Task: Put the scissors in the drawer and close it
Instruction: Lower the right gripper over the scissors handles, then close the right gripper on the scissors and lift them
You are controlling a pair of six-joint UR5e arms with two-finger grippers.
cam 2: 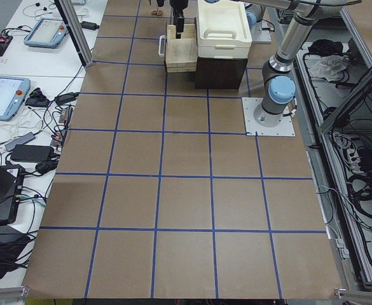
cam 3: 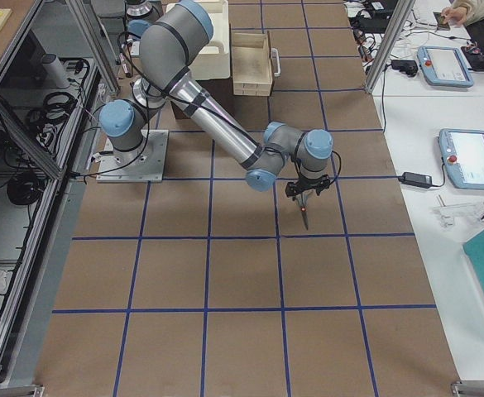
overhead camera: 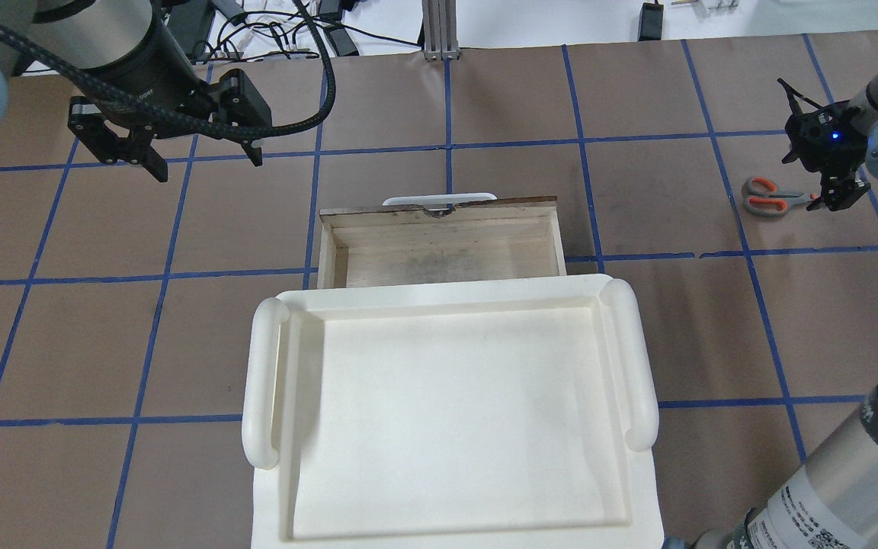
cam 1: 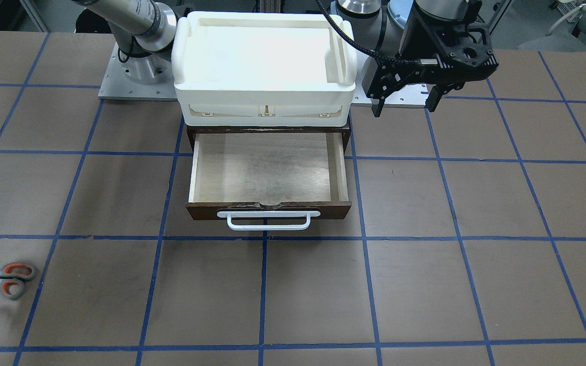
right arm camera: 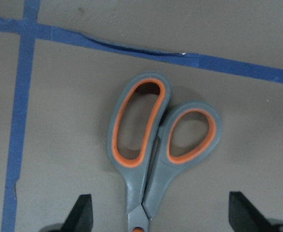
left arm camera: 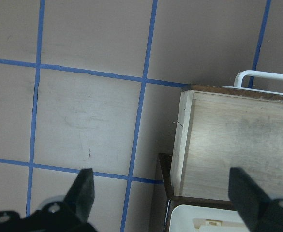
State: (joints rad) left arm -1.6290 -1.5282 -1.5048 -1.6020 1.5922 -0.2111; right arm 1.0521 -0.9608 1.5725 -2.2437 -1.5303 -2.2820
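Observation:
The scissors (right arm camera: 156, 154), with grey-and-orange loop handles, lie flat on the brown table far off on the robot's right (overhead camera: 770, 197) (cam 1: 10, 279). My right gripper (right arm camera: 163, 215) (overhead camera: 834, 200) is open and low over their blade end, with one finger on each side; the blades stick out past it. The drawer (cam 1: 270, 173) (overhead camera: 439, 252) is pulled out and empty, with pale plywood inside and a white bar handle (cam 1: 267, 219). My left gripper (cam 1: 404, 105) (overhead camera: 206, 164) (left arm camera: 163, 193) is open and empty. It hovers beside the cabinet on the robot's left.
A white plastic tray (cam 1: 265, 91) (overhead camera: 439, 301) sits on top of the dark cabinet above the drawer. Blue tape lines grid the table. The arm bases (cam 1: 135, 76) stand behind the cabinet.

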